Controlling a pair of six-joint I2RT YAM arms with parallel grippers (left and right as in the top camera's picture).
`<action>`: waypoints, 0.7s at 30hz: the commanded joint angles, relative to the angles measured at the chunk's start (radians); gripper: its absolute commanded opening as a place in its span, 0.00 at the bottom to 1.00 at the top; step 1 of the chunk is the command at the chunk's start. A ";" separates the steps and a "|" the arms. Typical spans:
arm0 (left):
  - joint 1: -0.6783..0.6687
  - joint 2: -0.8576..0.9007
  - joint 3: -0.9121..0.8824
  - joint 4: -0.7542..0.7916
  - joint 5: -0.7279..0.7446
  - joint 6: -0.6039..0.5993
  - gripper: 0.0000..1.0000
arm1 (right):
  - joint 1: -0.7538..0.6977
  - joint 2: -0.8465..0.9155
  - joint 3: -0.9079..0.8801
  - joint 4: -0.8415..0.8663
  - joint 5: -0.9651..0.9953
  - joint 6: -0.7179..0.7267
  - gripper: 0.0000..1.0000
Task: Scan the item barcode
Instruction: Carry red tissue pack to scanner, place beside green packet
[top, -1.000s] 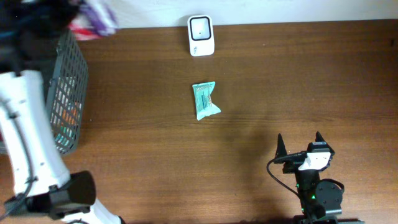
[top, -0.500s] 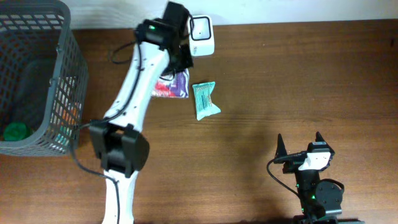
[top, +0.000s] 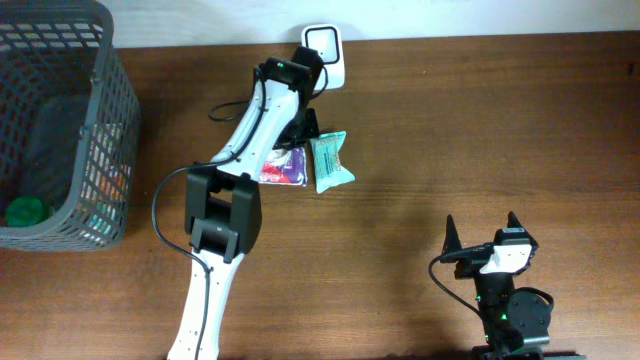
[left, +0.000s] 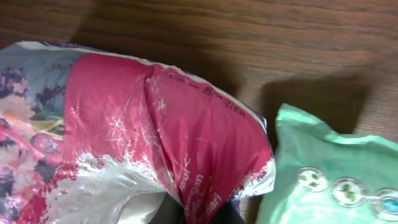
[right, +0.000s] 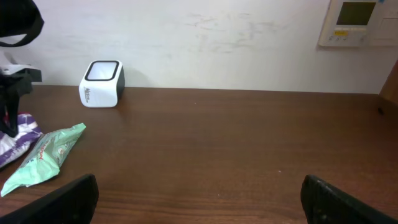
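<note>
Right pincer (top: 480, 222): recorded at the near edge of the table (top: 450, 120), jaws spread wide, nothing between them. It is well apart from all items.

Pink packet (left: 155, 137): found near mid-table, to the left of the right pincer and further out. It is pinched by the left pincer (top: 298, 135), whose jaws are pressed together on a crumpled edge of the wrapper. Whether the packet rests on the wood or hangs just above it cannot be told. Its long axis cannot be judged, since part is covered by the arm. No barcode is seen on the face shown.

Green packet (top: 330, 162): lying flat just beside the pink packet on its right side, long axis running near-to-far. Contact between the two cannot be settled.

Scanner (top: 328, 50): standing at the far edge against the wall, just beyond the left pincer and slightly to its right, dark window on top. The left arm is far the nearer one. The coming move is judged to be setting the pink packet down about where it is. The green packet lies beside that spot, not on it.

Basket (top: 110, 110): at far left, well clear.
</note>
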 joint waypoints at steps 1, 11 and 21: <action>-0.055 0.054 0.004 0.042 0.078 -0.064 0.00 | -0.006 -0.006 -0.006 -0.008 0.005 0.000 0.99; -0.060 0.054 0.134 0.047 0.127 -0.062 0.38 | -0.006 -0.006 -0.006 -0.008 0.005 0.000 0.99; 0.146 -0.027 0.784 -0.249 0.118 0.117 0.73 | -0.006 -0.006 -0.006 -0.008 0.005 0.000 0.99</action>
